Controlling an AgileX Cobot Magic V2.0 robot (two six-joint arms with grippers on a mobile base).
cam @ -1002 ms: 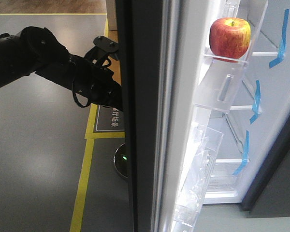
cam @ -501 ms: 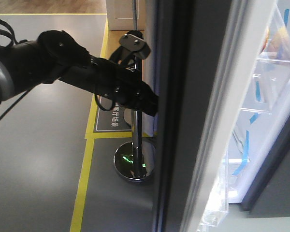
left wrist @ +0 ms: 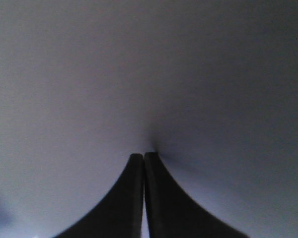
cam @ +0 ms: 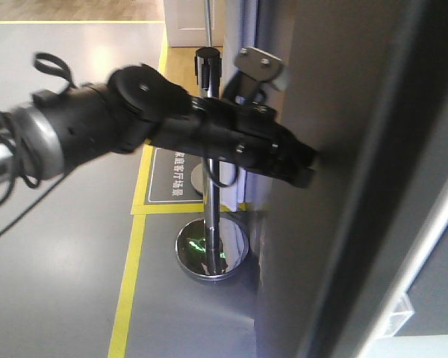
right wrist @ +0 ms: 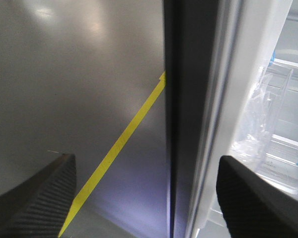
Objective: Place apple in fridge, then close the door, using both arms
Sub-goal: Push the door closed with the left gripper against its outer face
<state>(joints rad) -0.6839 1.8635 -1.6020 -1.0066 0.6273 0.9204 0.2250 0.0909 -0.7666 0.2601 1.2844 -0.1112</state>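
The door (cam: 343, 149) fills the right of the front view, showing its dark grey outer face. My left gripper (cam: 310, 168) presses against that face at the end of the black arm. In the left wrist view its fingertips (left wrist: 137, 158) are closed together, touching the grey door (left wrist: 149, 74). My right gripper (right wrist: 146, 168) is open, with its fingers wide apart and nothing between them. It looks along the door's edge (right wrist: 188, 99). To the right of that edge is the fridge's white inside (right wrist: 280, 99) with clear plastic bins. The apple is hidden.
A chrome post on a chrome round base (cam: 209, 250) stands just left of the door, under my left arm. A dark floor sign (cam: 175, 179) and a yellow floor line (cam: 127, 283) lie on the grey floor. The yellow line (right wrist: 124, 136) also shows in the right wrist view.
The door has swung across the front view toward shut, covering the apple and the lit shelves. My left arm has followed it to the right, still pushing on its outer face.
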